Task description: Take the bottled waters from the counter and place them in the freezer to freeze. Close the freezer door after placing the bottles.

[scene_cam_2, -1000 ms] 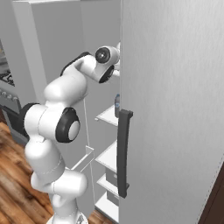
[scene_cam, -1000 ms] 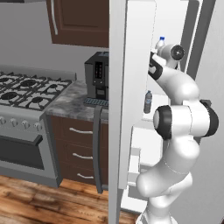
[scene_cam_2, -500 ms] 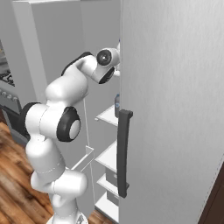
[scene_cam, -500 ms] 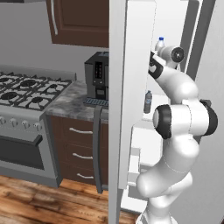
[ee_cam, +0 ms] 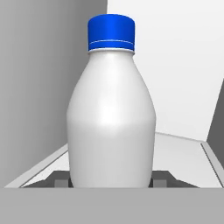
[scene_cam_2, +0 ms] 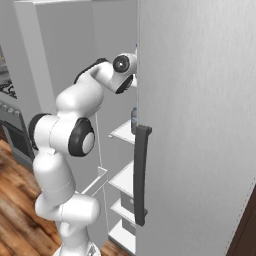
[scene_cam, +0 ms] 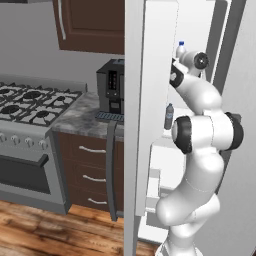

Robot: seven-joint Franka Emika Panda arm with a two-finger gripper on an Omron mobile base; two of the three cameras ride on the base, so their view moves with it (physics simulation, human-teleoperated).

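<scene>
My gripper [ee_cam: 111, 179] is shut on the milky white bottled water [ee_cam: 111, 122], which stands upright with its blue cap on top; the dark fingertips [ee_cam: 61, 179] flank its base. A white freezer shelf [ee_cam: 183, 153] lies under it, and I cannot tell whether they touch. From the left base view, the gripper [scene_cam: 179, 60] reaches high into the open freezer [scene_cam: 200, 30], the bottle's cap [scene_cam: 180, 48] just above the hand. The clear greyish bottle [scene_cam: 169, 116] stands on a lower freezer shelf and peeks out past the door edge [scene_cam_2: 133, 119]. The freezer door [scene_cam: 135, 125] stands open.
The speckled counter [scene_cam: 75, 122] carries a black coffee machine [scene_cam: 111, 87], with a gas stove [scene_cam: 30, 100] to its left. The fridge door [scene_cam_2: 200, 125] with its dark handle [scene_cam_2: 141, 175] is close on the arm's right. The open freezer door hems in the arm's left.
The hand with the white bottle has edged very slightly inside the freezer. Nothing else has moved.
</scene>
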